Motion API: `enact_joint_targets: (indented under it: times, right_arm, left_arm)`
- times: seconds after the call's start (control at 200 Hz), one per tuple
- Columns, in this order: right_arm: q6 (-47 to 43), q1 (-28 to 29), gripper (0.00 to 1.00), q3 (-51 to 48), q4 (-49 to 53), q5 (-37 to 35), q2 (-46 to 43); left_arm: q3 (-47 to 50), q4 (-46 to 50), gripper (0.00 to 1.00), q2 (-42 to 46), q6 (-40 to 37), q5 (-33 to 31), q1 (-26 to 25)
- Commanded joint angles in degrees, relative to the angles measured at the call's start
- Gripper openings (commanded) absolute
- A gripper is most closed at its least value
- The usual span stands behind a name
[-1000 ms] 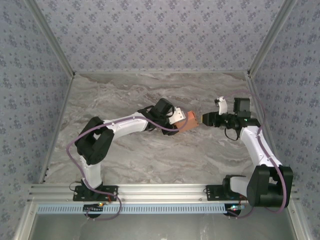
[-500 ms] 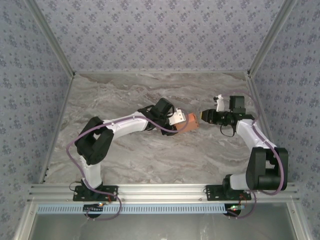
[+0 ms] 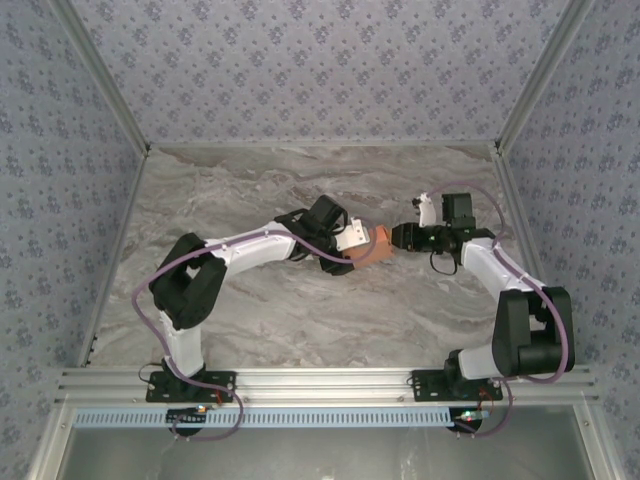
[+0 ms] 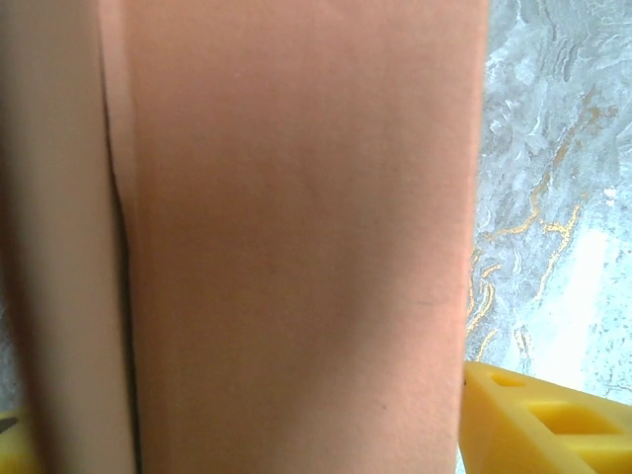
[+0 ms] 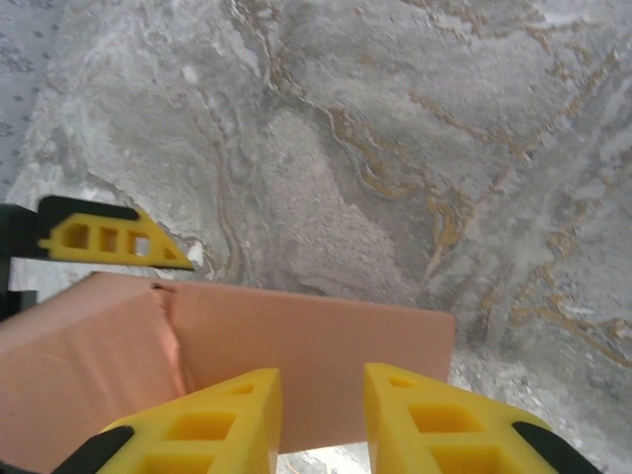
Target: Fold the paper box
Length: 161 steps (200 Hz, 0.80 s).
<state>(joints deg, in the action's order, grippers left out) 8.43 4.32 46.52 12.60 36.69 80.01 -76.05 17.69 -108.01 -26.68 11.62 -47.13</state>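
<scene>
The paper box [image 3: 381, 244] is a salmon-orange folded cardboard piece held off the marble table at its middle. My left gripper [image 3: 366, 243] is shut on it: in the left wrist view the box [image 4: 296, 247] spans the whole gap, and a yellow fingertip [image 4: 533, 425] sits against its right edge. My right gripper [image 3: 399, 237] meets the box's right end. In the right wrist view its jaws [image 5: 321, 380] stand a little apart in front of the box's flat face [image 5: 316, 326], with nothing between them. One left finger [image 5: 109, 237] shows at the box's far top corner.
The marble table [image 3: 300, 310] is walled by patterned panels on three sides. An aluminium rail [image 3: 320, 385] with both arm bases runs along the near edge. The right arm's elbow [image 3: 530, 330] stands near the right wall.
My right gripper has moved left across the table, from a gap away to right against the box's end. The left arm and the box have stayed put.
</scene>
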Motion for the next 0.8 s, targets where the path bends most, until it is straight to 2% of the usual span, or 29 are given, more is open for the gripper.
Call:
enact_joint_targets:
  times: [0.0, 0.13, 0.2, 0.25, 0.36, 0.425, 0.47, 0.575, 0.625, 0.67, 0.725, 0.745, 0.8]
  right_arm:
    - [-2.22, -0.51, 0.30, -1.51, 0.58, -1.01, -1.91]
    - [-3.55, -1.08, 0.30, -1.96, 1.90, -3.71, -3.05]
    - [-4.64, -1.42, 0.38, -2.87, 1.74, -5.88, -4.95]
    - [-5.95, -1.69, 0.40, -3.89, 1.03, -6.68, -7.01]
    - [-15.66, -1.73, 0.46, -6.79, -0.91, -8.31, -14.31]
    - [-23.97, -1.56, 0.59, -8.80, -1.25, -9.50, -18.26]
    - [-28.52, -1.98, 0.62, -9.66, -1.57, -9.59, -19.91]
    - [-37.01, -3.76, 0.62, -10.05, -2.48, -2.61, -20.28]
    - [-41.74, -3.41, 0.61, -9.06, -1.67, 2.99, -19.51]
    - [-49.80, -2.76, 0.61, -7.96, 1.43, 10.16, -18.81]
    - [-64.52, -1.88, 0.63, -7.06, 7.07, 19.50, -17.83]
    - [-67.74, -1.58, 0.64, -6.97, 7.67, 20.65, -17.31]
    - [-69.00, -1.09, 0.65, -5.85, 6.92, 21.51, -15.11]
  left_arm:
    - [-0.37, 0.85, 0.65, 2.62, 0.56, 2.85, 0.63]
    - [-0.49, 1.71, 0.62, 2.82, 0.06, 3.80, 0.64]
    - [-0.65, 2.49, 0.62, 2.79, -0.24, 4.01, 0.62]
    - [-0.98, 3.45, 0.62, 2.67, -0.84, 4.03, 0.57]
    - [-1.81, 6.18, 0.59, 1.98, -3.60, 3.38, 0.32]
    - [-2.47, 7.96, 0.57, 1.59, -5.16, 2.77, 0.18]
    - [-2.86, 9.56, 0.56, 1.57, -6.72, 2.65, 0.19]
    - [-3.38, 13.63, 0.56, 2.49, -11.36, 2.74, 0.36]
    - [-3.79, 16.42, 0.56, 2.94, -13.97, 3.12, 0.50]
    - [-4.08, 18.72, 0.56, 3.43, -16.10, 3.11, 0.71]
    - [-3.90, 20.79, 0.56, 4.10, -18.72, 3.29, 1.06]
    - [-3.65, 21.55, 0.56, 4.42, -19.55, 3.32, 1.23]
    - [-3.02, 23.35, 0.55, 5.32, -21.29, 3.05, 1.62]
